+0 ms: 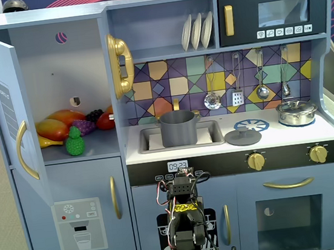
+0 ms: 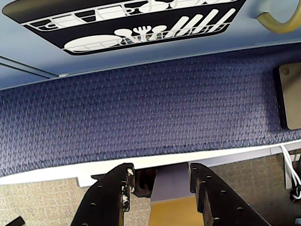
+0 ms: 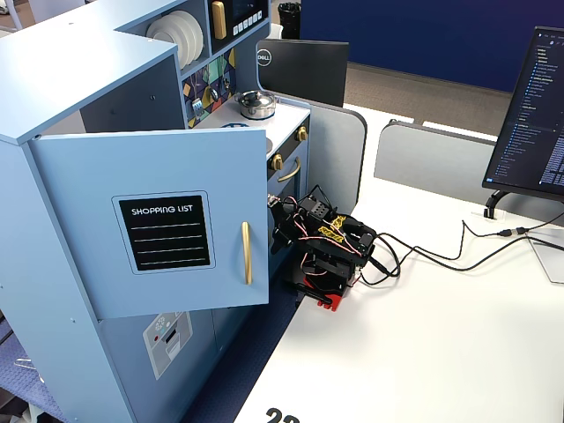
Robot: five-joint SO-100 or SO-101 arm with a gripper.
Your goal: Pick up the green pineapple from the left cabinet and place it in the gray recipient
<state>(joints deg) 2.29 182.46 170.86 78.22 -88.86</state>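
The green pineapple (image 1: 74,141) stands at the front of the shelf in the left cabinet (image 1: 57,71), whose gold-handled door (image 1: 7,114) is swung open. The gray recipient (image 1: 178,128) sits in the sink, right of the cabinet. My arm (image 1: 185,220) is folded low in front of the kitchen's lower doors, far below both. In the wrist view my gripper (image 2: 160,172) is open and empty, its jaws apart over the white table edge and blue carpet. The pineapple and pot do not show in the wrist view.
Orange-red fruits (image 1: 57,125) and purple grapes (image 1: 85,125) lie behind the pineapple. A flat gray lid (image 1: 242,136) and a silver lidded pot (image 1: 296,112) stand on the counter. The open door (image 3: 150,220) juts out beside the arm (image 3: 326,247). Cables (image 3: 441,256) and a monitor (image 3: 529,115) occupy the white table.
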